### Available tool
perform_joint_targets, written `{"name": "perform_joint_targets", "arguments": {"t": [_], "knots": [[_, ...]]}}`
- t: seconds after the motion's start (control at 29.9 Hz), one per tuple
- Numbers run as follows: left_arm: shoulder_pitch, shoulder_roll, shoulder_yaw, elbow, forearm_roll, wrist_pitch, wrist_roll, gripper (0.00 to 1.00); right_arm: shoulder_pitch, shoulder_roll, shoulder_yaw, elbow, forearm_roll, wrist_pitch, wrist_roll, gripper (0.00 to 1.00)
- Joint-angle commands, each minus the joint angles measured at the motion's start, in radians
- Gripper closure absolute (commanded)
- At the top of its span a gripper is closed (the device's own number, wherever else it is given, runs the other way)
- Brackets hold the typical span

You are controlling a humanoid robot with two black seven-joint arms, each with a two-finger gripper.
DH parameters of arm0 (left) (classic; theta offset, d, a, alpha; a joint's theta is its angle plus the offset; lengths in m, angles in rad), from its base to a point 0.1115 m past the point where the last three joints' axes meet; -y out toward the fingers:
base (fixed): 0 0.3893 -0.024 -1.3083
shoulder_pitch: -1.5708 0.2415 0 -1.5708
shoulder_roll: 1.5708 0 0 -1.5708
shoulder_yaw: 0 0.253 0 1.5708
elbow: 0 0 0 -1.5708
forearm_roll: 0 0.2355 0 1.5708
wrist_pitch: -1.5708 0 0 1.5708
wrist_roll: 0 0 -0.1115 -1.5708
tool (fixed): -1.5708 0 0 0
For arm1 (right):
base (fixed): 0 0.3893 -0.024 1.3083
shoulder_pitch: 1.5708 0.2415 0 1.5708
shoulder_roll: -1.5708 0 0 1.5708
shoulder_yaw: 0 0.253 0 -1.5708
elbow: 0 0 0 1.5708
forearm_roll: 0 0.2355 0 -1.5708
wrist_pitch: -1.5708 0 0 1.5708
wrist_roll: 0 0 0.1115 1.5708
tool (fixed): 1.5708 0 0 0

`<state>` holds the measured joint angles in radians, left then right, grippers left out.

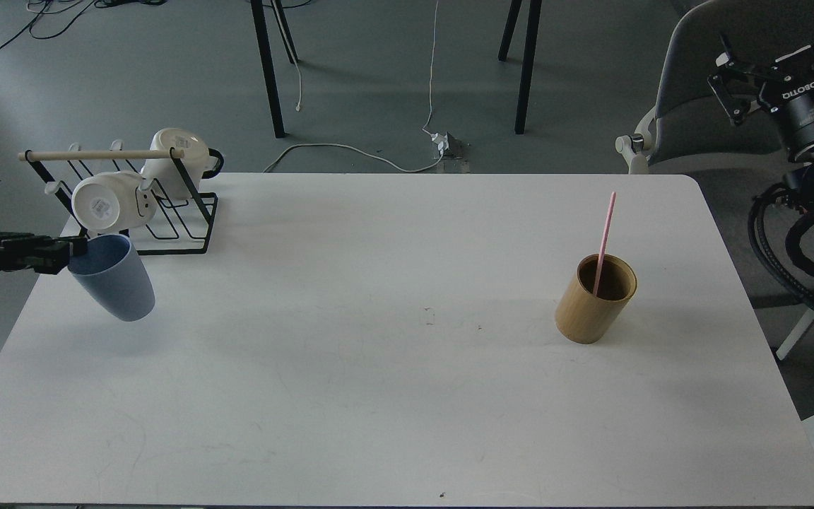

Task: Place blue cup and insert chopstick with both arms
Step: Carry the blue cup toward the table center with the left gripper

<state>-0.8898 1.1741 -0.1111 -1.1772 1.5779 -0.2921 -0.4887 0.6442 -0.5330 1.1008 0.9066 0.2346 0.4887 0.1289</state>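
The left gripper (71, 251) comes in from the left edge with its jaws closed on the rim of the blue cup (114, 279), which hangs tilted above the left end of the white table (379, 396), its mouth turned up and left toward the gripper. Just behind it stands a black wire rack (181, 226) carrying two white mugs (107, 203). The pink chopstick (605, 237) leans inside the bamboo holder (594, 300) on the table's right side. The right gripper (739, 88) is raised beyond the table's right edge, its jaws spread open and holding nothing.
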Motion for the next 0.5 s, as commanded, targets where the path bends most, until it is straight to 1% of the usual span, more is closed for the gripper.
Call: {"name": "perform_joint_targets", "arguments": {"t": [0.0,0.07,0.1,0.23,0.3,0.37,0.47], "knots": [[-0.069,-0.005,0.001,-0.125,0.007,-0.047,0.000,0.99,0.000,-0.001,0.001,0.000,0.000,0.000,0.000,0.00],[-0.122,-0.054,-0.001,-0.150,0.014,-0.097,0.000,0.99,0.000,-0.002,0.001,0.000,0.000,0.000,0.000,0.00],[-0.142,-0.097,0.001,-0.148,0.028,-0.104,0.000,0.98,0.000,-0.002,0.001,0.000,0.000,0.000,0.000,0.00],[-0.198,-0.292,0.001,-0.150,0.149,-0.102,0.000,0.98,0.000,-0.018,-0.002,0.000,0.000,0.000,-0.002,0.00],[-0.208,-0.359,-0.001,-0.150,0.201,-0.102,0.005,0.98,0.000,-0.027,-0.007,0.000,-0.001,0.000,-0.002,0.00],[-0.228,-0.428,0.001,-0.144,0.244,-0.105,0.038,0.98,0.000,-0.038,-0.007,0.000,-0.001,0.000,-0.002,0.00],[-0.232,-0.548,0.007,-0.121,0.272,-0.105,0.097,0.98,0.000,-0.048,-0.007,0.000,-0.001,0.000,-0.002,0.00]]}}
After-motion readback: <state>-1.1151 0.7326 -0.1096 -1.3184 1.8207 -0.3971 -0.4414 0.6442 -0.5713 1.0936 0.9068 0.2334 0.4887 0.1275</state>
